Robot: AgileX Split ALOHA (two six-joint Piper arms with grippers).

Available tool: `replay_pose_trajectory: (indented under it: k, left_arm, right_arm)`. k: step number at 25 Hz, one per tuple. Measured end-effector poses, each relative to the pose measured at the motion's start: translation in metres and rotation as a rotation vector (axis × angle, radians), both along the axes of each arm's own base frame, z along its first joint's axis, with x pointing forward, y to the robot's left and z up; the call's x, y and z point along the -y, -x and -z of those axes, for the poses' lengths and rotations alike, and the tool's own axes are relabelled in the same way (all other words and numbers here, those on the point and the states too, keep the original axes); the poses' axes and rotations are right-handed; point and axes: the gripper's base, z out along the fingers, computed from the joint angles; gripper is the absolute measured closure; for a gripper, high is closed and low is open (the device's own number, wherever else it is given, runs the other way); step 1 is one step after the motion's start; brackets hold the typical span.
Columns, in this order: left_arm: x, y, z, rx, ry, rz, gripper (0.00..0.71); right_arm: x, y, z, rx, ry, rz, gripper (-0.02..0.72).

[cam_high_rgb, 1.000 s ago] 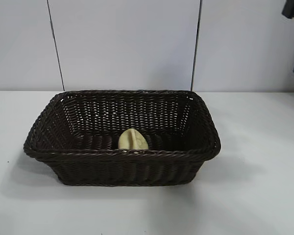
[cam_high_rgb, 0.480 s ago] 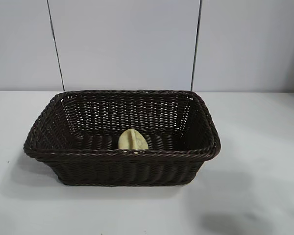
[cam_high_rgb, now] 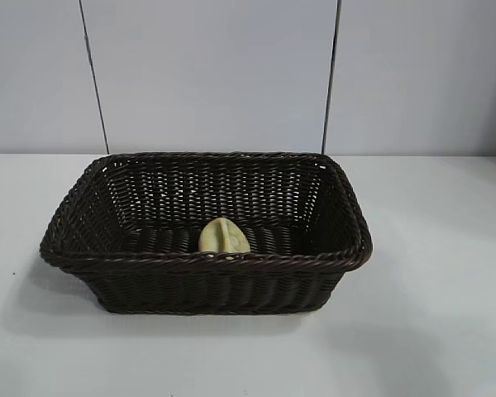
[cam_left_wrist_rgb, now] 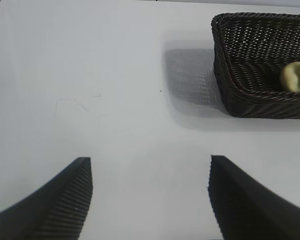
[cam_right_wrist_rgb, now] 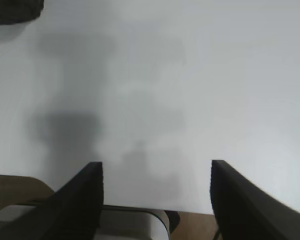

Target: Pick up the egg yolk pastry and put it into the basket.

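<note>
Sitting in the basket (cam_high_rgb: pixel 347 248) by its near wall, egg yolk pastry (cam_high_rgb: pixel 224 236) looks light, soft, crumbly; take its sides gently. Left gripper (cam_left_wrist_rgb: pixel 150 192) & right gripper (cam_right_wrist_rgb: pixel 156 195) both released, empty, over bare desk (cam_high_rgb: pixel 430 331).

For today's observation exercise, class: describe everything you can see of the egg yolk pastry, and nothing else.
The egg yolk pastry is a small, pale yellow, matte rounded lump with a crease or dent across its top. It lies on the floor of the dark brown woven basket, close to the near wall and about midway along it; the braided rim hides its lower edge in the exterior view. The left wrist view shows its dent too. No gripper touches it.
</note>
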Motion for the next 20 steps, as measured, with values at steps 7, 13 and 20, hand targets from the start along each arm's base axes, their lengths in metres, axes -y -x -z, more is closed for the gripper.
replay_pose_trajectory:
  k: [7, 13, 20]
  left_arm:
    - [0.000, 0.000, 0.000, 0.000, 0.000, 0.000, 0.223]
    - [0.000, 0.000, 0.000, 0.000, 0.000, 0.000, 0.223]
    - [0.000, 0.000, 0.000, 0.000, 0.000, 0.000, 0.223]
  right_arm:
    - [0.002, 0.034, -0.011, 0.243, -0.012, 0.000, 0.249]
    - [0.003, 0.065, -0.013, 0.437, -0.021, -0.001, 0.249]
    - [0.003, 0.068, -0.012, 0.449, -0.021, -0.002, 0.249]
